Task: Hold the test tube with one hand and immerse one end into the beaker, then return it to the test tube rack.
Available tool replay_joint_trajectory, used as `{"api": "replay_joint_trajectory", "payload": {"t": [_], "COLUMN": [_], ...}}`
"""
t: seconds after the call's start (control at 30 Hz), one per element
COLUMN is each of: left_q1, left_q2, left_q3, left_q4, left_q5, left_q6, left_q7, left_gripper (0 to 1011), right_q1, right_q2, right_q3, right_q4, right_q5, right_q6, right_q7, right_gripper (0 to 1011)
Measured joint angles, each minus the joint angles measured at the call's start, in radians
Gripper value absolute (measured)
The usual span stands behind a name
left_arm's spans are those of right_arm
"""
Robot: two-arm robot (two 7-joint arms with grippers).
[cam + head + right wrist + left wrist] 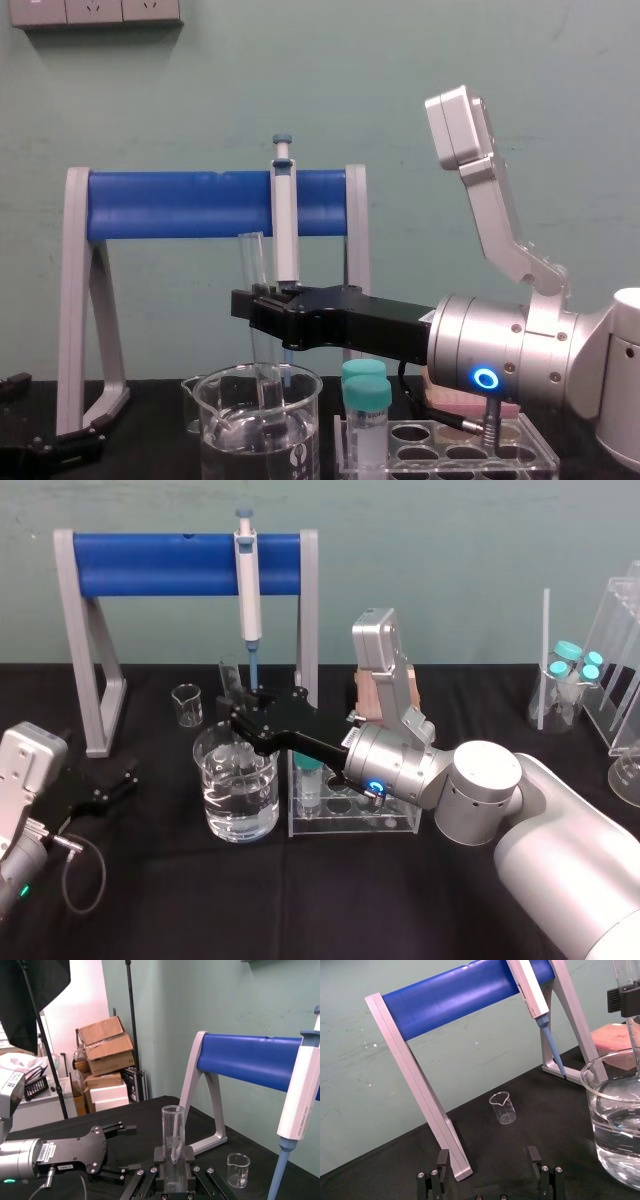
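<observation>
Fingers (159, 1155) of the right gripper (238, 708) are clenched on the test tube (250, 262) near its middle. That grip leaves the open top free and the round end hanging straight down, the pose a dip calls for. Across the upper left of the head view the pipette stand (185, 565) spans the back of the black surface (300, 900), and the right arm reaches in from the right in front of it. At lower left the left gripper (126, 780) sits low and apart, its fingers spread and empty, since one arm is enough for this job. Just right of centre the test tube rack (392, 820) stands touching or just beside the beaker (240, 815), probably so the tube's trip between them is short. The beaker is part filled with water. The tube stands upright with its lower end inside the beaker's mouth; whether it touches the water cannot be told. Immersion looks to be the step in hand, with the return to the rack not yet done
</observation>
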Motion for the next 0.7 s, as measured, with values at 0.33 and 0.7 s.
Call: {"api": "replay_joint_trajectory", "payload": {"t": [0.33,0.7], "left_q1": [0.0,0.0], "left_q2": [0.0,0.0], "left_q3": [0.0,0.0], "left_q4": [0.0,0.0], "left_q5": [0.0,0.0], "left_q6": [0.0,0.0], "left_q7": [0.0,0.0], "left_gripper": [1000,1000], "right_q1": [-0.001,-0.002], "right_q2": [0.001,0.003], "right_q3": [0.001,0.001], "right_q4": [-0.004,-0.006], "right_q5": [0.001,0.002], "right_q6": [0.0,0.0], "right_q7": [-0.001,-0.002], "right_gripper": [225,225]}}
